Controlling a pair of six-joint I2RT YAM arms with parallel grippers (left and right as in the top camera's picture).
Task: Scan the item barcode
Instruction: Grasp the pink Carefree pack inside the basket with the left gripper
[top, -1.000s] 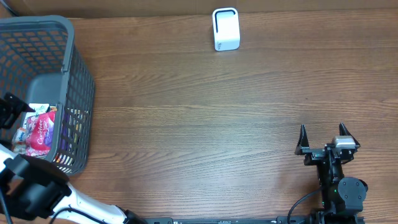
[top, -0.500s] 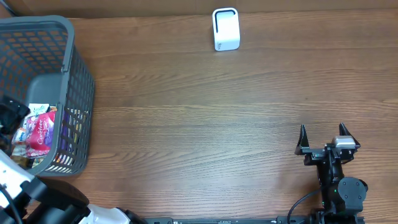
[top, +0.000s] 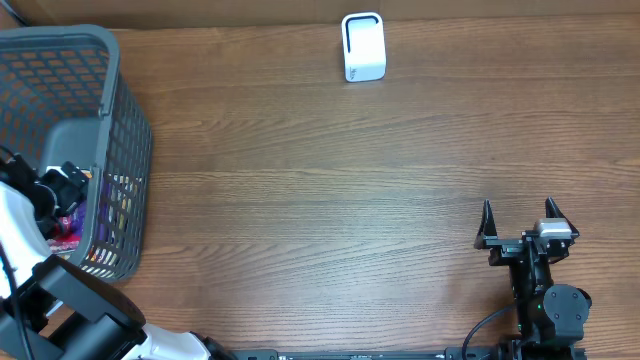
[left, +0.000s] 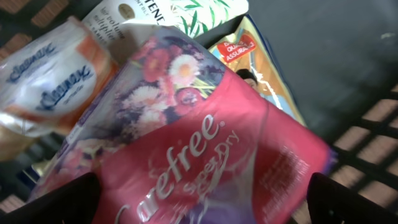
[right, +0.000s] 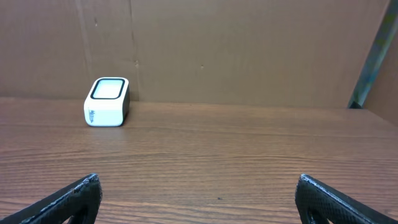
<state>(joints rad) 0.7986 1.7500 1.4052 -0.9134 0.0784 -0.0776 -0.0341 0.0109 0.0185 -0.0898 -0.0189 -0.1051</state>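
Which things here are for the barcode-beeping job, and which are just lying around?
For the job: pink Carefree pack, probably, since the open left hand hangs over it; white scanner.

Just lying about: Kleenex pack; leafy white packet; orange-and-blue packet; grey basket holding them all; right hand, open and empty.

A white scanner (right: 107, 102) sits on the wooden table (right: 249, 162).
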